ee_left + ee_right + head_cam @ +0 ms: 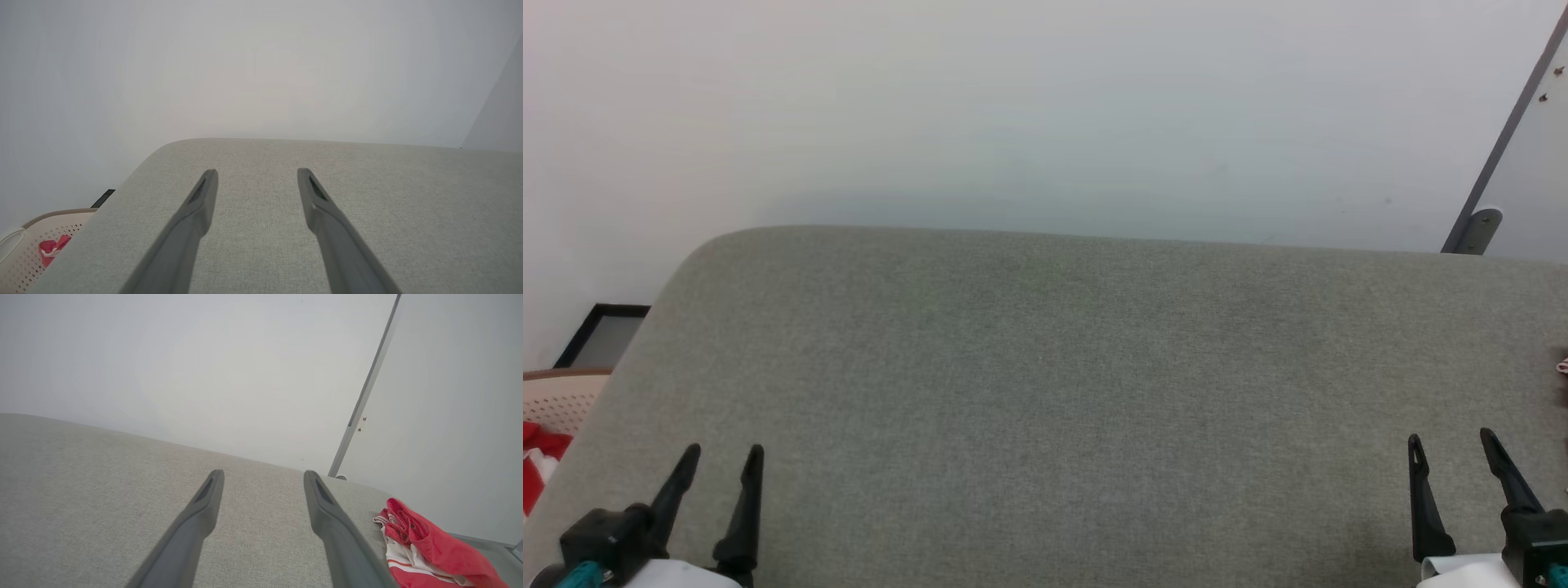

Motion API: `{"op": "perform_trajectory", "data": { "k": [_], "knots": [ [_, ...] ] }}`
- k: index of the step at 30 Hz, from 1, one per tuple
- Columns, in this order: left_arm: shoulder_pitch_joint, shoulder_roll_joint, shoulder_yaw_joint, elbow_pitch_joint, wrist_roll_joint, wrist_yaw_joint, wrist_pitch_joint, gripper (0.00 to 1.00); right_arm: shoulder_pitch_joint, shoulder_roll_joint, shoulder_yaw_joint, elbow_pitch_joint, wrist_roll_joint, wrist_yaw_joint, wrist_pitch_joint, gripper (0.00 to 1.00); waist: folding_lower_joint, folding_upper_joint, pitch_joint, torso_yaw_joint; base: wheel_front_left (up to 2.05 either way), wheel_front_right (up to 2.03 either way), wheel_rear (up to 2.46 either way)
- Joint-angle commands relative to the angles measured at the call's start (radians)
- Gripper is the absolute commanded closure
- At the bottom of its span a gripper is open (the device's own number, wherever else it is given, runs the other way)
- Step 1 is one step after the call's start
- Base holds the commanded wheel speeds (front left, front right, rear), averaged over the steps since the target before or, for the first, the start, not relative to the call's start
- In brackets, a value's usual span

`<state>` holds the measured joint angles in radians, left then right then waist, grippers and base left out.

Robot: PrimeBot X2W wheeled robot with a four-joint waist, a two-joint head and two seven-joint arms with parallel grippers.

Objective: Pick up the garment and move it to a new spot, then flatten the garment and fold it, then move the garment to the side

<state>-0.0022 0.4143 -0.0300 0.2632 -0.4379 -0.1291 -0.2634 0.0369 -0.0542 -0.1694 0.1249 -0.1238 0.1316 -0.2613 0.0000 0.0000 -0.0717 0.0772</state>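
Right wrist view shows us the jersey [429, 547] bunched at the edge of the cushion [102, 490], neither flat nor folded, while our left claw [725, 449] and right claw [1450, 435] hang spread, empty.

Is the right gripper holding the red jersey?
No, the right gripper is open and empty; the jersey lies crumpled beside it.

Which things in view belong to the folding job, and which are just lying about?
For the job: garment, crumpled at the right end of the grey padded surface; left gripper and right gripper, both open and empty.
Lying about: basket left of the surface, red cloth in it; black frame beyond it.
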Motion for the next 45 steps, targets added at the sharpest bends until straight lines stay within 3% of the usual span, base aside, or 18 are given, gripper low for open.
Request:
{"op": "perform_trajectory", "data": {
  "k": [1, 21, 22, 27, 45],
  "knots": [
    [0.009, 0.002, 0.006, -0.001, -0.008, -0.002, -0.001, 0.0, 0.018, 0.003, 0.004, -0.01, 0.009, -0.002, -0.005, 0.0, 0.0, 0.0, -0.001, -0.004, 0.0, 0.0, 0.0],
    [0.013, 0.007, 0.009, -0.007, -0.032, -0.002, -0.001, 0.0, 0.021, 0.005, 0.022, -0.016, 0.034, -0.002, -0.005, 0.0, 0.0, 0.0, -0.006, -0.02, 0.0, 0.0, 0.0],
    [0.005, 0.005, 0.008, -0.004, -0.031, 0.0, 0.0, 1.0, 0.015, 0.001, 0.02, -0.013, 0.028, 0.0, 0.0, 1.0, 0.0001, 0.0, -0.006, -0.02, 0.0, 0.0, 0.0],
    [0.026, -0.037, -0.002, 0.029, -0.046, 0.0, 0.006, 1.0, 0.017, 0.006, 0.012, 0.036, 0.045, 0.0, 0.015, 1.0, 0.0001, 0.0, -0.005, -0.02, 0.0, 0.0, 0.0],
    [-0.008, -0.112, 0.034, 0.016, -0.311, 0.0, 0.093, 1.0, -0.021, 0.005, 0.025, 0.051, 0.445, 0.0, 0.099, 1.0, 0.0001, 0.0, 0.006, -0.029, 0.0, 0.0, 0.0]
  ]
}}
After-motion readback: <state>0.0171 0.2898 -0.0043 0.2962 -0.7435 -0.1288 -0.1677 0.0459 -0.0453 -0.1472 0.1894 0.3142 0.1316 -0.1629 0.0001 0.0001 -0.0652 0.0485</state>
